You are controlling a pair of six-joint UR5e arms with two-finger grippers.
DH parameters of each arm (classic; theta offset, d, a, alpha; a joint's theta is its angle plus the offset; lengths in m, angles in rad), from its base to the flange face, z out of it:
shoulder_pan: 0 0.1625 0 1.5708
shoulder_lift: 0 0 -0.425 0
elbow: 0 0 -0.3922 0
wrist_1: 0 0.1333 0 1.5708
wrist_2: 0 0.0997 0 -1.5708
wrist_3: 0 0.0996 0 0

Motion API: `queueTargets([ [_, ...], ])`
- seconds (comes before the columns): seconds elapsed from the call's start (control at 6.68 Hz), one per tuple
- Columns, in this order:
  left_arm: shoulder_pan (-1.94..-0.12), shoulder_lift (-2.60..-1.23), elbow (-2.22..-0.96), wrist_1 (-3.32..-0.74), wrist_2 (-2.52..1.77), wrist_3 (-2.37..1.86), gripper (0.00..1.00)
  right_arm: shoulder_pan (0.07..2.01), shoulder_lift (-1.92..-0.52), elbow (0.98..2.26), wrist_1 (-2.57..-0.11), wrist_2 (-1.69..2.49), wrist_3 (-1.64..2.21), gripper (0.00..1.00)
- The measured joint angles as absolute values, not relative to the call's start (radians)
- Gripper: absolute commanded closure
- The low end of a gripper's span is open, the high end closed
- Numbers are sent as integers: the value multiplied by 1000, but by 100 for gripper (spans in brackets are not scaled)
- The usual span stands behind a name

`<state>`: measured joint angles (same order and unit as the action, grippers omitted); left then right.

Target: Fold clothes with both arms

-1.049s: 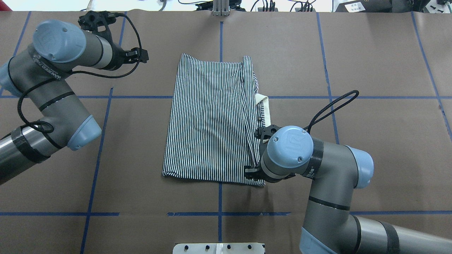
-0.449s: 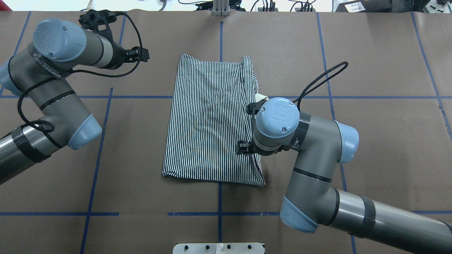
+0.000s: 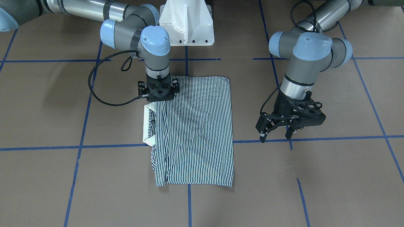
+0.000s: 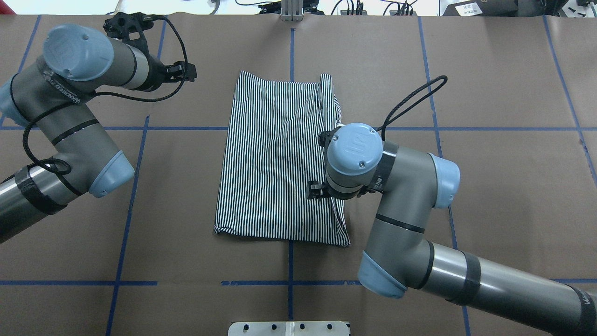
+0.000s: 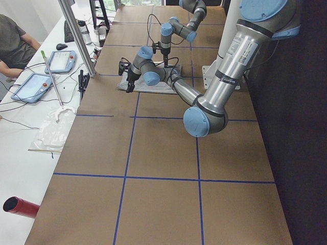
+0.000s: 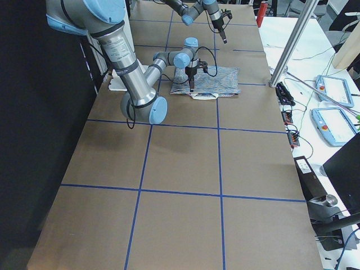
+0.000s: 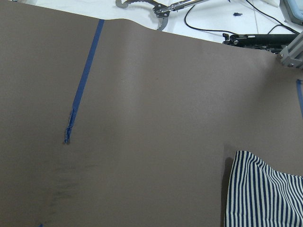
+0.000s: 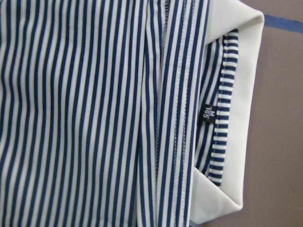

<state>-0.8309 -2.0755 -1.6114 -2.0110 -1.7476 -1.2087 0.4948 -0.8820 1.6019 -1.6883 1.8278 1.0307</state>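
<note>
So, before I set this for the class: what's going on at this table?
It's a shirt-folding job, partway through. The striped polo shirt lies on the brown table, already folded into a narrow rectangle, with its white collar poking out at one side. The right pincer points straight down at the shirt's edge beside that collar; it is open, not gripping. The left pincer hangs open above bare table, apart from the shirt.

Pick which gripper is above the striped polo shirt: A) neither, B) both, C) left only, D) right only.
D: the right gripper points down over the polo shirt near its white collar, while the left gripper hangs open over the bare brown table beside it.
</note>
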Motion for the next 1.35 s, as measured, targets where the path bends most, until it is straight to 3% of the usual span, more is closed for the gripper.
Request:
queueTargets([
  [1.35,-833,-2077,-1612,-2013,-1749,-1210,0,490,-873,1551,-1735,1828,975,0],
])
